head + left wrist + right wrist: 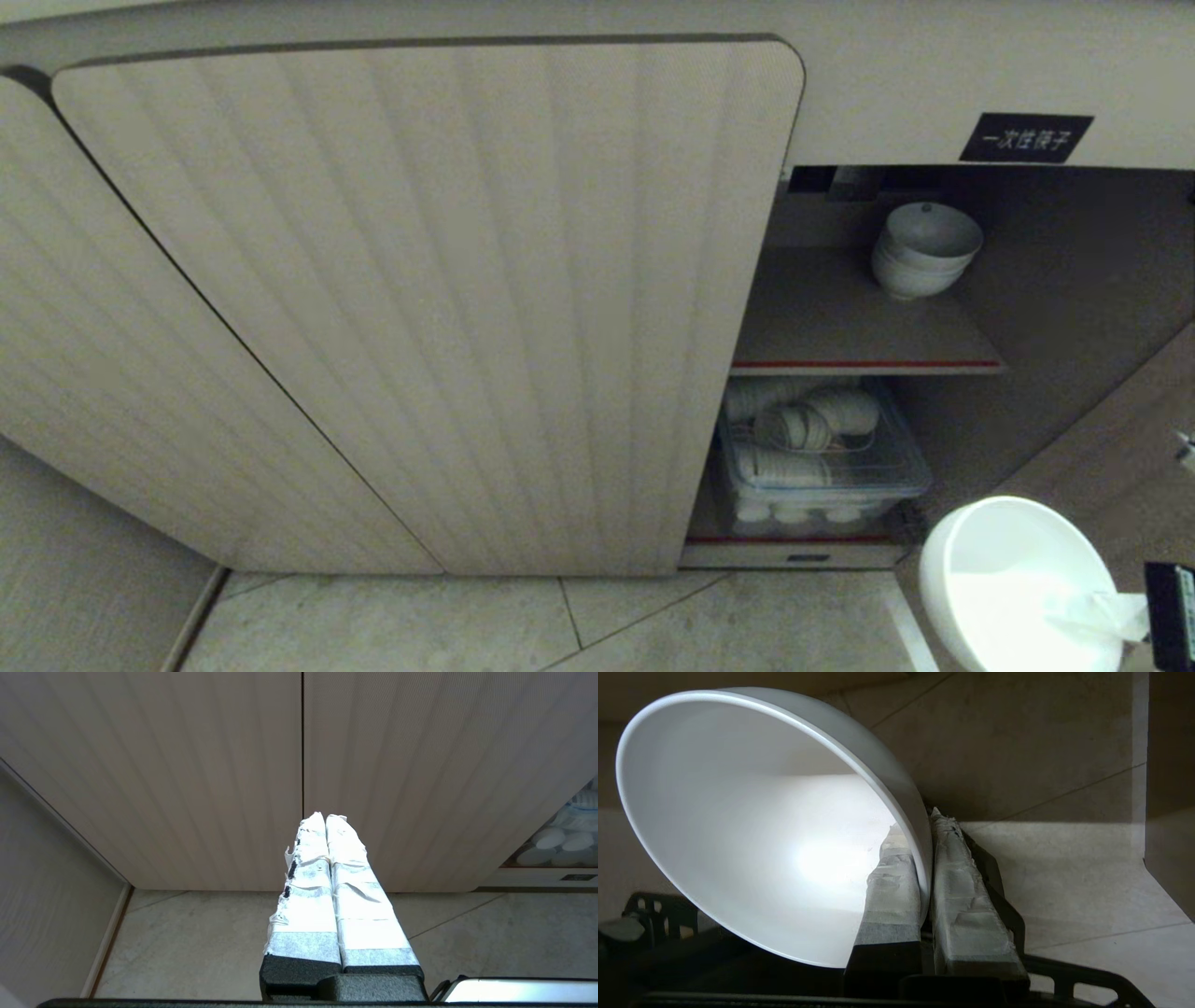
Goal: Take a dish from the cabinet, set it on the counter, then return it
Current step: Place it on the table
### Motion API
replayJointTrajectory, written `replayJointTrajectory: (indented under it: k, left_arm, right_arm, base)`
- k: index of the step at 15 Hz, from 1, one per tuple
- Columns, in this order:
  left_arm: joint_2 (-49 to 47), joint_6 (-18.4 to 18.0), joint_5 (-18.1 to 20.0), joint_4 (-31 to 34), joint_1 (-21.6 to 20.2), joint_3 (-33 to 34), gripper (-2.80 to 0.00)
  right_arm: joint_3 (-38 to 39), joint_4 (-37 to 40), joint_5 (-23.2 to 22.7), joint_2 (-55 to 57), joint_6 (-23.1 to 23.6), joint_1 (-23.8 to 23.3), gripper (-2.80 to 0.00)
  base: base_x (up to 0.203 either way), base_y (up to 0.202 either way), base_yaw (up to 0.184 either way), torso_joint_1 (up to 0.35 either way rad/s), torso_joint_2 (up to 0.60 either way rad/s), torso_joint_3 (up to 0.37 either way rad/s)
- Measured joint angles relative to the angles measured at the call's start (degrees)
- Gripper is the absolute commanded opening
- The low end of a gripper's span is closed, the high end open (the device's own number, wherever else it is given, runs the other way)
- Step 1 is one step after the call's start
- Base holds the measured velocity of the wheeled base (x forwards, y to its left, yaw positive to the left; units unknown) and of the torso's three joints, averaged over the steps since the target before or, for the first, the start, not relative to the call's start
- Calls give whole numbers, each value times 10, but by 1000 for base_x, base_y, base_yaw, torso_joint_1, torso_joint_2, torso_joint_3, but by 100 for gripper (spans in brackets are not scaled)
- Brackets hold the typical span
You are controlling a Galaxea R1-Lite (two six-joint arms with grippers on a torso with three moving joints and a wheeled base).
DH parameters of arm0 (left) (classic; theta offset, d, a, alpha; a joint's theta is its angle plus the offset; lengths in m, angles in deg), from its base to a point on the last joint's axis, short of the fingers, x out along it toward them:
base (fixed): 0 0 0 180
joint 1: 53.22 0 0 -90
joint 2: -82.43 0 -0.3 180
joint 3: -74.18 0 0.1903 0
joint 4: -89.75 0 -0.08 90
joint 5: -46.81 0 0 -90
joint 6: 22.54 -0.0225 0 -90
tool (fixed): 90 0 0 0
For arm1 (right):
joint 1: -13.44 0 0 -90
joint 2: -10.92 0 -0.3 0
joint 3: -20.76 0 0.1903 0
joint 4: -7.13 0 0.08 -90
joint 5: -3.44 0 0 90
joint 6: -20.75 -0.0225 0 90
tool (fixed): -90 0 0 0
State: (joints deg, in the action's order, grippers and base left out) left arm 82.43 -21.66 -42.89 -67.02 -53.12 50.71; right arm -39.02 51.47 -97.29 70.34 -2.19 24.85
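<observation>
The right gripper point(924, 858) pinches the rim of a white bowl point(1013, 579) at lower right, over the tiled floor point(467, 625). The cabinet point(840, 373) stands open; the left gripper point(325, 821) is closed and empty.

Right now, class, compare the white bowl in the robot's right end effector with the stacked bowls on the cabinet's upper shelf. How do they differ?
1. The held bowl is outside the cabinet, over the floor; the stacked bowls sit inside, on the upper shelf.
2. The held bowl is single and pinched at its rim by the right end effector; the stacked bowls are nested and untouched.
3. The held bowl is tilted; the stacked bowls stand upright.

Both are white.
</observation>
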Motion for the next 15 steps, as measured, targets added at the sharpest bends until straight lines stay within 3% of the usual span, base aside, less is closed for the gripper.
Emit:
replayJointTrajectory:
  k: [5,13,15]
  left_arm:
    - [0,0,0,0,0,0,-280]
    - [0,0,0,0,0,0,-280]
    - [0,0,0,0,0,0,-280]
  right_arm:
    - [-1,86,-40,-46,27,0,-280]
    - [-4,167,-48,-103,28,0,-280]
    - [-7,190,-48,-111,50,0,-280]
  base:
    - [0,0,0,0,0,0]
    - [0,0,0,0,0,0]
    - [0,0,0,0,0,0]
